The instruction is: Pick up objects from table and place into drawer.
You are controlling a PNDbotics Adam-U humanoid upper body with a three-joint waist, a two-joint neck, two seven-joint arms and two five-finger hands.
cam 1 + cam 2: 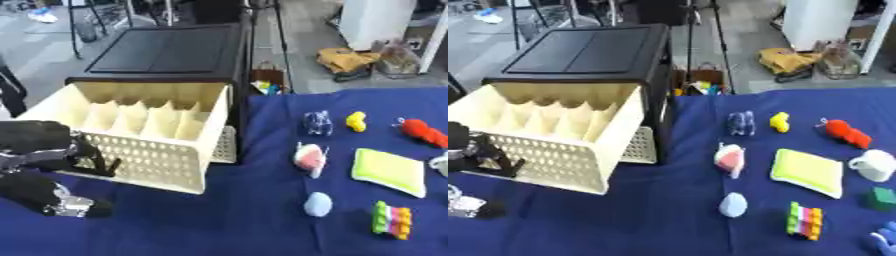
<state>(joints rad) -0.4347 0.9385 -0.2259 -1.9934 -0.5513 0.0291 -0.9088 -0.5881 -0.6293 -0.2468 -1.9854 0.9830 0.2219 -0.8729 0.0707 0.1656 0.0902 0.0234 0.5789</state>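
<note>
Blue cloth (227,220) covers my table, and behind it is a grey floor with bags and stands. At about nine o'clock sits a black cabinet (166,50) with its cream drawer (153,162) pulled out toward me. Thin walls split the drawer into slots, and I can see nothing in them. My left hand (74,155) is at the drawer's front left corner with its fingers curled at the rim, so I think it is holding the drawer. My right hand does not show. The toys lie at about three o'clock, well apart from the drawer. Nearest it are a pink and white toy (311,159) and a pale blue egg shape (318,204). Both look small, light and soft, so I would pinch each one round its middle. The yellow sponge (389,171) looks squashy; I would take it by an edge. Also there are a dark blue toy (317,123), a small yellow toy (355,121), a red toy (423,131), a striped block (391,220), a white cup (874,165) and a green cube (880,198).
</note>
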